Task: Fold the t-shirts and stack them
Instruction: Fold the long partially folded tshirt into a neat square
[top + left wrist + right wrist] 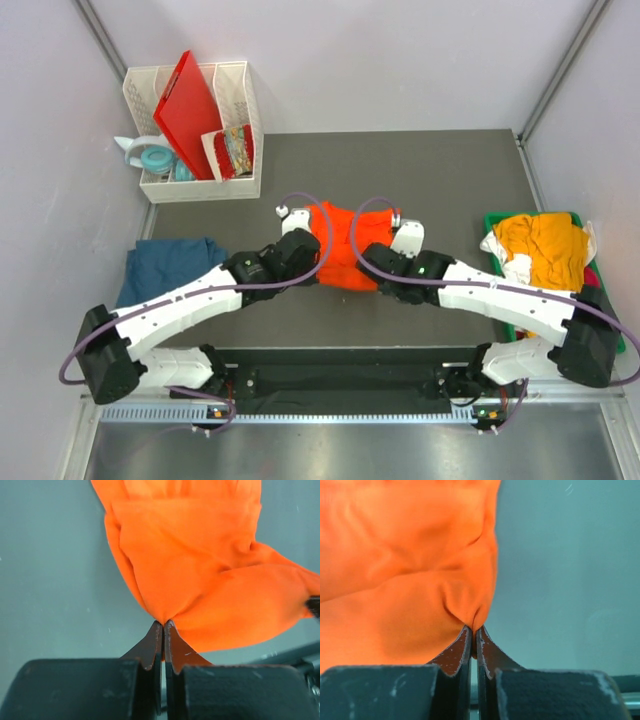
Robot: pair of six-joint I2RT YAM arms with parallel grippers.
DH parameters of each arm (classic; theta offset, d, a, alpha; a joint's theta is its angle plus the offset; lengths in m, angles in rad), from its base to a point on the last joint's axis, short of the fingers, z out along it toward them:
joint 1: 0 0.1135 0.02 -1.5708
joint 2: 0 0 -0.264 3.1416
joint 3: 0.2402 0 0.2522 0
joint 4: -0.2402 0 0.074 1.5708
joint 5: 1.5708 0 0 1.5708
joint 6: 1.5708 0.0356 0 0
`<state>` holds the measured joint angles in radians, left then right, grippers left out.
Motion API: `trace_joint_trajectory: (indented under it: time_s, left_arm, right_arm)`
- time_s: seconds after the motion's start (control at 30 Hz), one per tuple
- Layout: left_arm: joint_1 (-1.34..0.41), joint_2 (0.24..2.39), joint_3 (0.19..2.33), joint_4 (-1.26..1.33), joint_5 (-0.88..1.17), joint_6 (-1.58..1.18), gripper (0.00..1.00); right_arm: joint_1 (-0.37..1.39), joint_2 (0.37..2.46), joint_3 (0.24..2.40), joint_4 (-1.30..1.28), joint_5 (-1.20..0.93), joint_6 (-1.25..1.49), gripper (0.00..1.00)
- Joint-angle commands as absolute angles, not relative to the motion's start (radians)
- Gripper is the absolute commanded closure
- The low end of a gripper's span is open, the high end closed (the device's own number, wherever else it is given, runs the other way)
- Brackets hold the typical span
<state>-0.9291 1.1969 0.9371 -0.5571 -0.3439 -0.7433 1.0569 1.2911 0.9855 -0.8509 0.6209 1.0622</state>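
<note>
Orange t-shirt [338, 245] sits bunched at mid-table [450, 180], between the two arms. Left end effector [163, 626]: jaws pressed together on a pinch of orange cloth at the shirt's left side. Right end effector [474, 631]: likewise clamped on a fold at the shirt's right side. Teal-blue t-shirt [165, 268] lies folded at the left edge. Mustard-yellow t-shirt [545, 245] is heaped in the green tray [570, 215], right side. Red board [190, 105] leans in the white basket [200, 188], far left corner.
</note>
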Motion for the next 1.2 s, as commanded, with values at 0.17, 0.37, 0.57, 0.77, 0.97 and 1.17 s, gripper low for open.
trace_joint_trajectory:
  time_s: [0.17, 0.37, 0.57, 0.77, 0.97, 1.17]
  left_arm:
    - [-0.769, 1.380, 1.080, -0.407, -0.428, -0.609, 1.00]
    - [-0.631, 1.541, 1.187, -0.342, -0.388, -0.563, 1.00]
    - [-0.572, 1.752, 1.380, -0.356, -0.368, -0.506, 1.00]
    - [-0.537, 1.945, 1.552, -0.371, -0.335, -0.500, 1.00]
    - [-0.511, 2.032, 1.595, -0.373, -0.310, -0.512, 1.00]
    - [-0.495, 2.069, 1.608, -0.383, -0.302, -0.517, 1.00]
  right_arm:
    - [0.744, 1.396, 1.153, -0.689, 0.611, 0.752, 1.00]
    - [0.595, 1.590, 1.321, -0.604, 0.554, 0.617, 1.00]
    - [0.520, 1.784, 1.498, -0.580, 0.515, 0.565, 1.00]
    - [0.485, 1.936, 1.624, -0.575, 0.483, 0.543, 1.00]
    - [0.469, 2.029, 1.654, -0.561, 0.451, 0.540, 1.00]
    - [0.462, 2.080, 1.664, -0.561, 0.436, 0.540, 1.00]
